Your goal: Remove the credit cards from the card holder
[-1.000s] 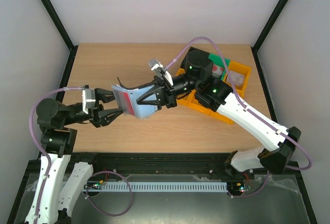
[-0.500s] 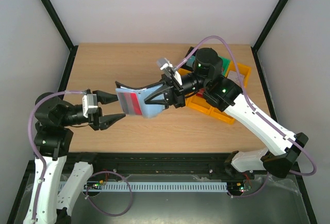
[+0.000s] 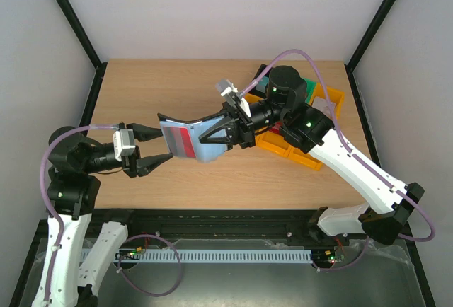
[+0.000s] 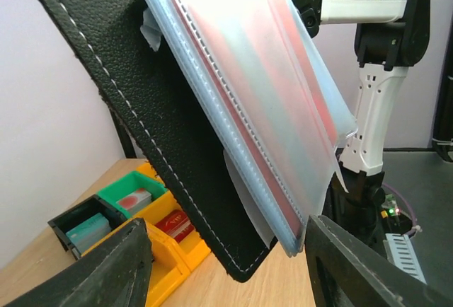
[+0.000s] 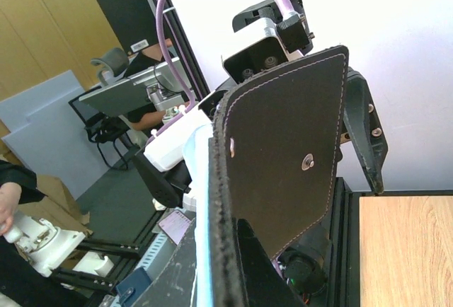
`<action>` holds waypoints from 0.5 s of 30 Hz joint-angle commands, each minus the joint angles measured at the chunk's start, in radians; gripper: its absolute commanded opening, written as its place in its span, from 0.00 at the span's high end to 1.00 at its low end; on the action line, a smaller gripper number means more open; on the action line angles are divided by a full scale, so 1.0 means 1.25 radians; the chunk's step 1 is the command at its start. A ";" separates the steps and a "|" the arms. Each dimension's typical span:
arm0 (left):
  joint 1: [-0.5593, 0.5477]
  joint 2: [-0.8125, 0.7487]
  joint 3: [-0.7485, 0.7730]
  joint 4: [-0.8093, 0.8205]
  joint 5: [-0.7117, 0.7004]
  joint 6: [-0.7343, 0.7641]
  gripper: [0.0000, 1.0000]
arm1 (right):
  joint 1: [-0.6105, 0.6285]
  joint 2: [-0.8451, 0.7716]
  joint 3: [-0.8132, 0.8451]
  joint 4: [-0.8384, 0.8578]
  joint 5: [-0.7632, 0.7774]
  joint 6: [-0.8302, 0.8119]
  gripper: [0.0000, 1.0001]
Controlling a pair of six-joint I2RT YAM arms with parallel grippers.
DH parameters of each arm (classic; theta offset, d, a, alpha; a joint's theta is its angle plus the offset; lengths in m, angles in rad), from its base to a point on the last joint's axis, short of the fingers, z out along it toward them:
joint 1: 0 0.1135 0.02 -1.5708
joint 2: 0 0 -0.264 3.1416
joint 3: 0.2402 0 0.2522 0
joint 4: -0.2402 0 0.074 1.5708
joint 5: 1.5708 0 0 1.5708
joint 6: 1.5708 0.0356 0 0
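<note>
Bare surface (image 3: 141, 88) runs along the left, far and near edges. Bins (image 3: 334, 96) fill the far right corner. The right arm (image 3: 340, 155) and raised holder (image 3: 185, 139) bar the middle, just beside the left gripper (image 3: 164, 144).

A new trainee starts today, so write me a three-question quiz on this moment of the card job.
1. True or false: the left hand is shut on the holder.
2. Which hand grips the holder? A) left hand B) right hand C) neither
3. Fill in: the card showing inside the holder is ___.
Key: 1 false, it is open; 2 B; 3 red.
</note>
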State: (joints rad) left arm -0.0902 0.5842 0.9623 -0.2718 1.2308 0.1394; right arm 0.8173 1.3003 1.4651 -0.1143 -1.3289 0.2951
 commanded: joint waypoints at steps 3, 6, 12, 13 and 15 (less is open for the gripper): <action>0.005 -0.002 0.010 -0.045 -0.035 0.116 0.39 | -0.003 -0.024 0.032 0.019 -0.020 0.007 0.97; 0.005 0.003 0.008 -0.025 -0.038 0.108 0.39 | -0.003 -0.024 0.032 0.029 -0.018 0.023 0.97; 0.001 -0.013 -0.016 0.072 -0.006 0.044 0.38 | -0.001 -0.016 0.028 0.053 0.003 0.038 0.97; 0.001 -0.020 -0.020 0.079 -0.008 0.038 0.38 | -0.001 -0.013 0.028 0.052 0.003 0.038 0.97; 0.001 -0.025 -0.029 0.099 -0.013 0.014 0.38 | 0.000 -0.008 0.029 0.049 0.003 0.038 0.97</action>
State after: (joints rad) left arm -0.0902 0.5735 0.9485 -0.2367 1.1954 0.1947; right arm 0.8173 1.2995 1.4654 -0.0994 -1.3243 0.3271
